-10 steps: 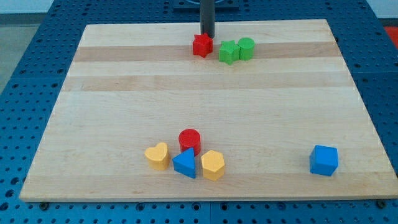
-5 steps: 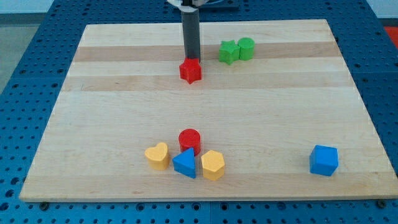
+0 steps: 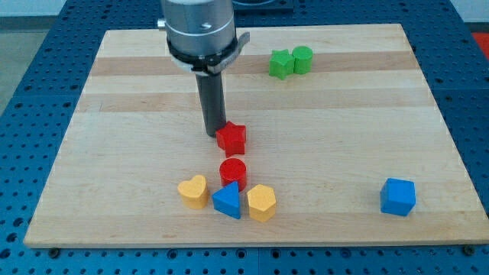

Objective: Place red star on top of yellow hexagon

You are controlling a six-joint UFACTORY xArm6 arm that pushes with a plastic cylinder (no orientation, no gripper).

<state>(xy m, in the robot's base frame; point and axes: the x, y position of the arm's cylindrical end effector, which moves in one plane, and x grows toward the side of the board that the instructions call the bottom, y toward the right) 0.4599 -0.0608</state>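
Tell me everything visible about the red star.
The red star is a small, chunky block of glossy red, plastic-looking material, lying flat on the wooden board a little left of its centre. My tip sits against its left side, apparently touching. Just below it stands the red cylinder, with a narrow gap between them. The yellow hexagon lies further down, slightly to the right. Nothing rests on the star.

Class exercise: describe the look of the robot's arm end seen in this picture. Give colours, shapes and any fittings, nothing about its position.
A wide silvery-grey metal cylinder with a darker band and a small side tab narrows into a straight dark rod, round in section, ending in my tip. No cables or markings show.
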